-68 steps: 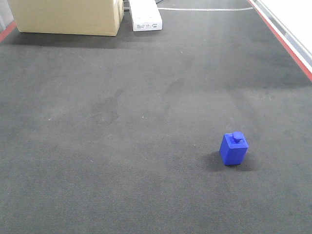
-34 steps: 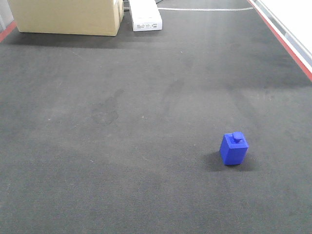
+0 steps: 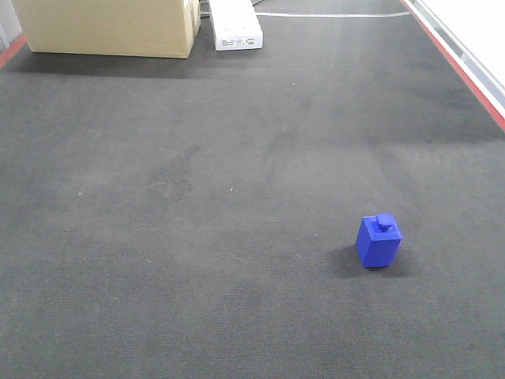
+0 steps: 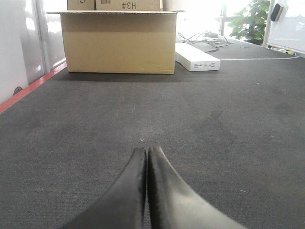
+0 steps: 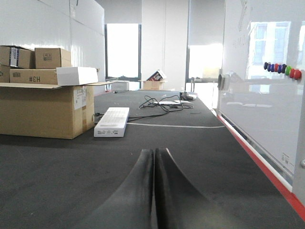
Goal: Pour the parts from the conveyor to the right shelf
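Note:
One of the parts, a small bright-blue cube [image 3: 379,242] with a round knob on top, stands upright on the dark-grey ribbed conveyor [image 3: 197,237] at the right front of the front view. It appears in neither wrist view. My left gripper [image 4: 146,149] is shut, its black fingers pressed together with nothing between them, low over the belt [image 4: 228,109]. My right gripper [image 5: 155,150] is likewise shut and empty above the belt [image 5: 71,162]. Neither gripper shows in the front view. The right shelf is out of view.
A large cardboard box [image 3: 110,28] sits at the belt's far left, with a flat white box [image 3: 235,30] beside it and cables behind. A red edge stripe [image 3: 461,67] runs along the right side, next to a white board wall [image 5: 257,95].

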Available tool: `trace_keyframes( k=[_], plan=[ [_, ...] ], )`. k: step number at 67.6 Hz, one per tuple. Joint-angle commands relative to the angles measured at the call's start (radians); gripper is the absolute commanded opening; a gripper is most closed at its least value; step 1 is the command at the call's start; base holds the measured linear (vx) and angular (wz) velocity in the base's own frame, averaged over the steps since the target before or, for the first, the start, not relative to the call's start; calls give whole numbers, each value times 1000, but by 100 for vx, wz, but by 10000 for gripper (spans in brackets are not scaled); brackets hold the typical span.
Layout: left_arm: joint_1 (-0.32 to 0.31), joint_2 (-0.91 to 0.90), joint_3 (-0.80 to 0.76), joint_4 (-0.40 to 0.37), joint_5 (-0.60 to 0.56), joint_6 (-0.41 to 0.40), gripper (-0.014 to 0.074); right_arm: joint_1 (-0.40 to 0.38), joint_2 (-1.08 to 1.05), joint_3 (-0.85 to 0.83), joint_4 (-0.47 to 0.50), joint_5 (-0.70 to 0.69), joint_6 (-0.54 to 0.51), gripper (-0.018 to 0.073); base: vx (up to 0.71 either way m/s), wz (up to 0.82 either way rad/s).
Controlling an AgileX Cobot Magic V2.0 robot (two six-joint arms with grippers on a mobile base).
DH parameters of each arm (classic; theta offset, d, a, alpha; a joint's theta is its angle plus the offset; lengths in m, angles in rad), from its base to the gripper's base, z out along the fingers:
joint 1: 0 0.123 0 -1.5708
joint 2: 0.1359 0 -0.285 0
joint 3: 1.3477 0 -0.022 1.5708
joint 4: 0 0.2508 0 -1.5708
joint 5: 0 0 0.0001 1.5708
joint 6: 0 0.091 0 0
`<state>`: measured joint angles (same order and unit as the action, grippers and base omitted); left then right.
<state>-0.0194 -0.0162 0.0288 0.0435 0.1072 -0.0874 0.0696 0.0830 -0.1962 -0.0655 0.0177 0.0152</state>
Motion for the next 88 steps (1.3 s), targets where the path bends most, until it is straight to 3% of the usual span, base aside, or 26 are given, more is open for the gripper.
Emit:
trace_keyframes(
  k=[1,23,43,64,75,88],
  plan=[
    [-1,-10,27,-7,-73,-1,-6,2,123,-111,-17,-32,-2,-9,0,0],
    [-1,-10,27,-7,-73,-1,-6,2,411,-272,3,86,3,-9,0,0],
    [-1,-10,27,-7,-73,-1,-6,2,439,-272,6,198,2,-9,0,0],
    [-1,-10,27,-7,-73,-1,-6,2,439,-272,-7,210,2,15,0,0],
    [-1,-10,27,-7,-73,-1,-6,2,439,-272,-6,215,2,103,0,0],
    [-1,-10,27,-7,-73,-1,-6,2,439,-272,-1,241,3,307,0,0]
  ],
)
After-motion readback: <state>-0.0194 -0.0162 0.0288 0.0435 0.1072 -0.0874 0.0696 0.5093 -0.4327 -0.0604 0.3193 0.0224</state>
